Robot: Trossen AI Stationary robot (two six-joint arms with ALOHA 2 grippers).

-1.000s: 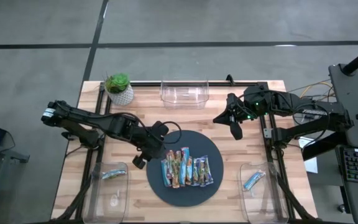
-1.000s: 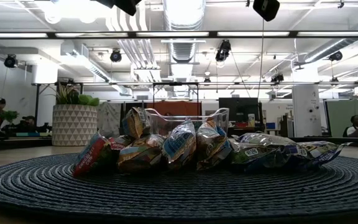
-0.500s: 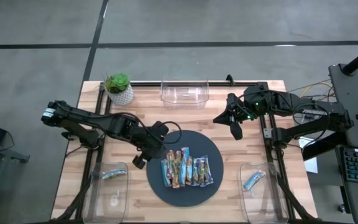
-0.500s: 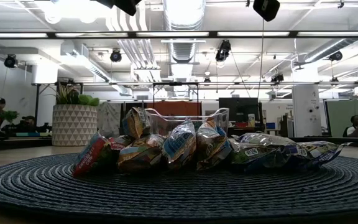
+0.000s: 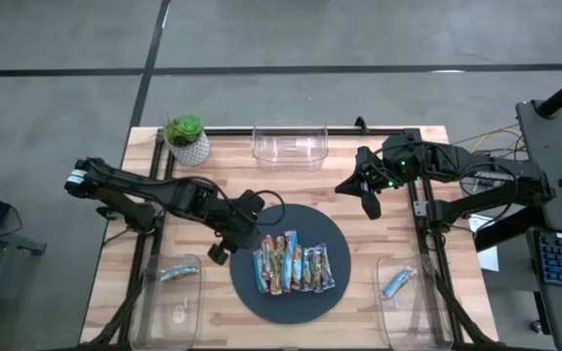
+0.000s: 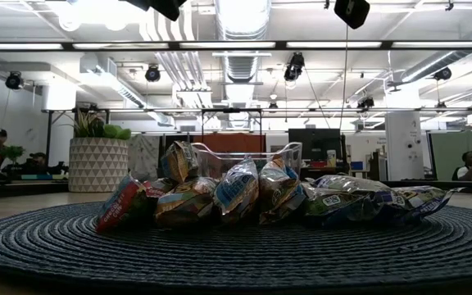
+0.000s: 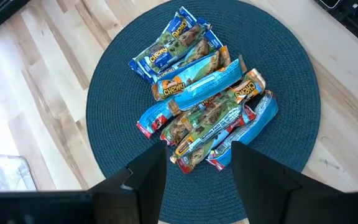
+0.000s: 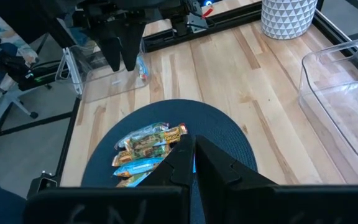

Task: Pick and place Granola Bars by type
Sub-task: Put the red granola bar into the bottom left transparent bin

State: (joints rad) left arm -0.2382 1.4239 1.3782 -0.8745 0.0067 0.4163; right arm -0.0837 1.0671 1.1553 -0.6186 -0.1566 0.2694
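Several granola bars (image 5: 293, 263) in blue, green and red-brown wrappers lie side by side in a row on the dark round mat (image 5: 289, 297); the low view shows the granola bars (image 6: 244, 197) bunched at the mat's middle. My left gripper (image 5: 247, 237) hangs open in the air over the mat's left edge and slants down toward the granola bars (image 7: 197, 106), with nothing between its fingers (image 7: 145, 180). My right gripper (image 5: 349, 190) is shut and hangs above the table beyond the mat's far right edge. It points toward the mat (image 8: 229, 134).
A clear bin (image 5: 179, 288) at the near left holds one bar (image 5: 174, 274). A clear bin (image 5: 403, 292) at the near right holds a blue bar (image 5: 398, 283). A third clear bin (image 5: 289, 146) and a potted plant (image 5: 185, 136) stand at the far edge.
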